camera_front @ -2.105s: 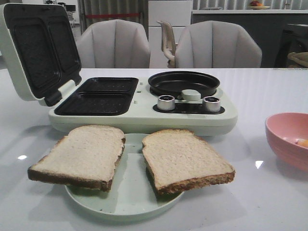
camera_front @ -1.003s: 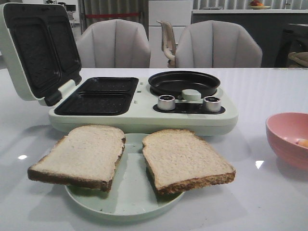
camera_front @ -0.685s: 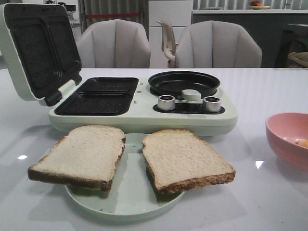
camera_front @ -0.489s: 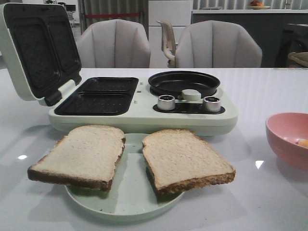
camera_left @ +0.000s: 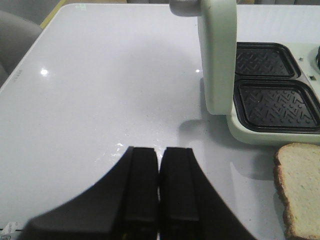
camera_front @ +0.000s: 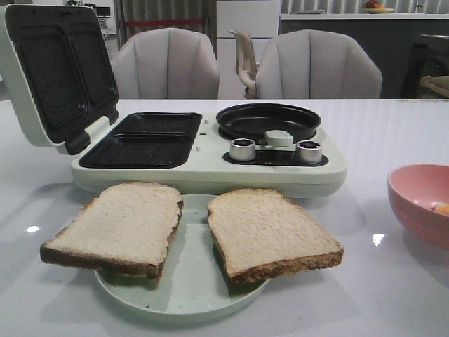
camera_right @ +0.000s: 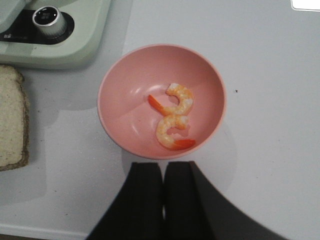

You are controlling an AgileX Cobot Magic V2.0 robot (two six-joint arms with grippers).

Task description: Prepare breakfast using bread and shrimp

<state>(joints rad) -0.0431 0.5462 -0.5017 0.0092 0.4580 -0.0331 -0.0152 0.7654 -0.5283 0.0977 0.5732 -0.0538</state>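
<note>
Two bread slices lie side by side on a pale green plate [camera_front: 186, 295] at the front: the left slice [camera_front: 116, 226] and the right slice [camera_front: 270, 232]. Two curled shrimp [camera_right: 175, 117] lie in a pink bowl [camera_right: 125, 90], which also shows in the front view [camera_front: 414, 193] at the right edge. My left gripper [camera_left: 160, 150] is shut and empty above bare table, beside the breakfast maker's raised lid. My right gripper [camera_right: 163, 164] is shut and empty, just outside the pink bowl's rim. Neither gripper shows in the front view.
A pale green breakfast maker [camera_front: 203, 168] stands behind the plate, its lid [camera_front: 56, 70] open upright, two black sandwich wells [camera_front: 144, 140], a round black pan [camera_front: 268, 121] and two knobs [camera_front: 242, 149]. Grey chairs stand behind the table.
</note>
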